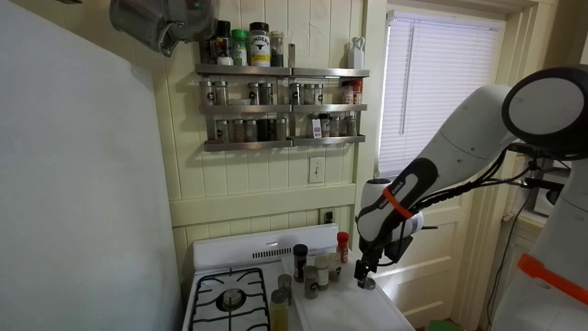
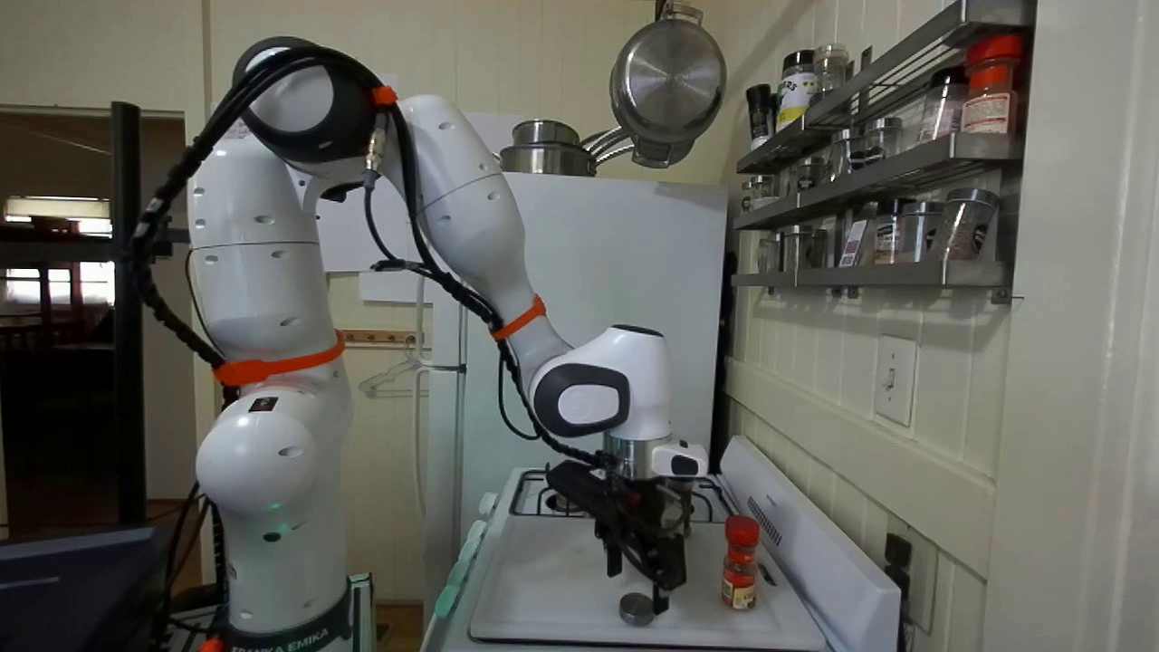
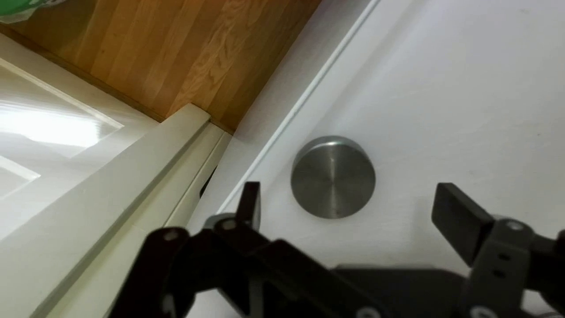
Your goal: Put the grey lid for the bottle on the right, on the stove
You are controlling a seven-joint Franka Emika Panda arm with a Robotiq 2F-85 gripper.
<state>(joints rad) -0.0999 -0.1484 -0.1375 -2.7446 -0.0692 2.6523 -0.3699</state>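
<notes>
A round grey metal lid (image 3: 333, 179) lies flat on a white cover over the stove, near its edge. It shows in both exterior views (image 1: 370, 284) (image 2: 636, 609). The stove (image 1: 229, 253) is white with a black burner grate and a raised back panel. Several spice bottles, such as a grey-topped bottle (image 1: 311, 282), stand upright in a group on it; I cannot tell which one the lid belongs to. My gripper (image 3: 346, 203) is open and empty, pointing down just above the lid (image 2: 638, 584). Its fingers are apart on either side, not touching the lid.
A red-capped bottle (image 2: 740, 563) stands near the back panel, close to the gripper. A yellow-filled bottle (image 1: 279, 312) stands beside the burner grate (image 1: 262, 285). Beyond the stove's edge are a wooden floor (image 3: 198, 53) and door trim (image 3: 132, 176). Spice shelves (image 1: 248, 145) hang on the wall.
</notes>
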